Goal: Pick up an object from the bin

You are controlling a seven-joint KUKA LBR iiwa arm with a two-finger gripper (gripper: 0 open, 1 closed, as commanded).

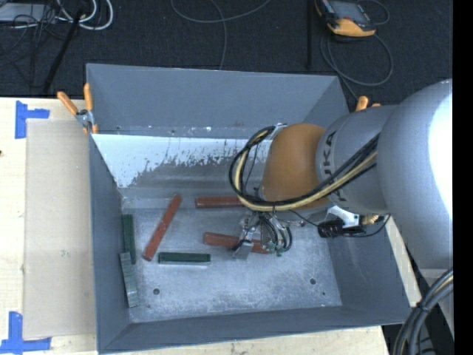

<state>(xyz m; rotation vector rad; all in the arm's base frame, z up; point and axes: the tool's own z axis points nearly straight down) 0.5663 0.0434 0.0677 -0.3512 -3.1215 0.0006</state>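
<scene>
The chief risk is judged to be a grip taken too close to the end of the short red-brown bar (pixel 219 238). With only its right end caught, the bar could be levered out and dropped on the lift, or tipped so that its left end is dragged over the floor of the grey bin (pixel 214 102). A slip could also be caused by the bar's flat, narrow shape, if it is pinched across an edge rather than across its faces. If the approach is slightly off, the bar could be pushed aside or pressed onto the floor instead of being enclosed. The dark green bar (pixel 183 257), lying just near and left of it but apart from it, could be nudged.

The gripper (pixel 255 244) is seen low in the bin, somewhat right of the middle, over the right end of the short red-brown bar. That bar lies flat, roughly left to right, and most of its length stretches left from under the gripper. Whether it is touched cannot be told, nor whether the gripper is set wide or narrow, so nothing can be said to be held. The longer red-brown bar (pixel 216 203) lies just far of the gripper. A slanted red-brown bar (pixel 162 226), a second dark green bar (pixel 128 234) and a grey-green bar (pixel 129 278) lie well apart at the left
</scene>
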